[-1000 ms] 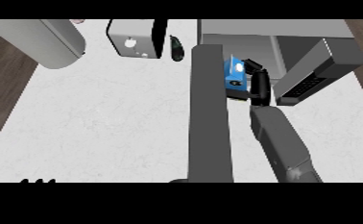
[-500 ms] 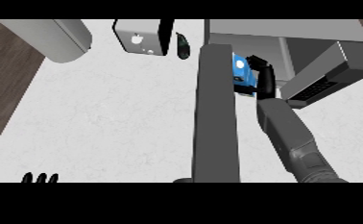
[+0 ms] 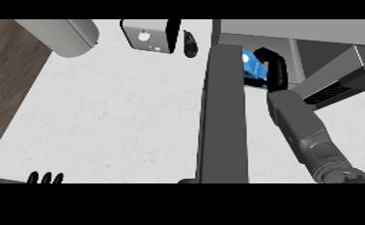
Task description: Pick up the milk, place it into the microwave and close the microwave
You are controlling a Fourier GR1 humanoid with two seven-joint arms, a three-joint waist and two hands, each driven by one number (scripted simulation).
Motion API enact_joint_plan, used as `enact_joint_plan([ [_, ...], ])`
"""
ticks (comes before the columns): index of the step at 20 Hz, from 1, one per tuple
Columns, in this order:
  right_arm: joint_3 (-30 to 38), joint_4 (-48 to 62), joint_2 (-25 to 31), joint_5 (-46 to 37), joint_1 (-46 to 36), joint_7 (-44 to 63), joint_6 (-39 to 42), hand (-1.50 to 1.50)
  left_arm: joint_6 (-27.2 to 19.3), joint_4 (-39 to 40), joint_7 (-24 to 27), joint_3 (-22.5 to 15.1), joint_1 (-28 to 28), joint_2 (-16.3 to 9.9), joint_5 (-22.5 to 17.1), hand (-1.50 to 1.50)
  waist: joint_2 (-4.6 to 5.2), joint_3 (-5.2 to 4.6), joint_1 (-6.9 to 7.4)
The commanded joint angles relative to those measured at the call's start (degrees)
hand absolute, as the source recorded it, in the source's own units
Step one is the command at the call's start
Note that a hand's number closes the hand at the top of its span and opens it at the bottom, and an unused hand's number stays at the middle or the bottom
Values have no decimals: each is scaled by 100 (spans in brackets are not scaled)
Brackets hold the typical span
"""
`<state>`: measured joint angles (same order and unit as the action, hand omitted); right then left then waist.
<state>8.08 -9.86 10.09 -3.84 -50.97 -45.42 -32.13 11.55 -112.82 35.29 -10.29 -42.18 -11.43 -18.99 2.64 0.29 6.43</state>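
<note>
Milk: the blue carton point(image 3: 251, 63) sat at about 2 o'clock from the view's centre, inside the microwave's open cavity point(image 3: 285, 45), mostly hidden by the door and the hand.

Right hand: the black hand point(image 3: 274, 69) was at 2 o'clock, its fingers curled round the carton's right side and holding it (only a blue strip of the carton showed to the hand's left).

Right forearm: the grey forearm point(image 3: 306, 132) ran from 4 o'clock at the lower edge up to the hand.

Microwave door: the dark door point(image 3: 222, 118) stood open, seen edge-on as a long vertical slab from the centre down to 6 o'clock, just left of the carton.

Microwave body: its control panel point(image 3: 331, 91) showed at 3 o'clock, tilted.

Left hand: fingertips point(image 3: 45, 177) showed at 8 o'clock on the lower edge, straight and pointing up, at rest.

Counter: the pale speckled top point(image 3: 114, 118) filled the left half.

Other items: a grey cylinder point(image 3: 61, 35) lay at 10 o'clock; a small white and black appliance point(image 3: 149, 35) stood at 12 o'clock, with a dark, narrow object point(image 3: 189, 43) just to its right (identity not discernible).
</note>
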Motion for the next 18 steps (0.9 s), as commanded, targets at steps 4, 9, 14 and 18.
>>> enact_joint_plan([
  [4, 166, 52, 119, 46, -278, -244, -249, 150, -29, 124, -31, 43, 216, 71, -65, -150, 51, 7, 45],
  [9, 397, -71, 84, 214, -357, -544, -347, 150, 19, 204, 58, 76, 156, 32, -14, -150, 87, 13, 157],
  [14, 374, 5, 276, 22, -478, -521, -1333, 150, 27, 263, 9, 93, 234, -30, 53, -150, 97, 2, 170],
  [18, 458, 46, 444, 16, -604, -367, -1607, 150, 74, 355, -25, 134, 359, -17, -74, -150, 153, 2, 243],
])
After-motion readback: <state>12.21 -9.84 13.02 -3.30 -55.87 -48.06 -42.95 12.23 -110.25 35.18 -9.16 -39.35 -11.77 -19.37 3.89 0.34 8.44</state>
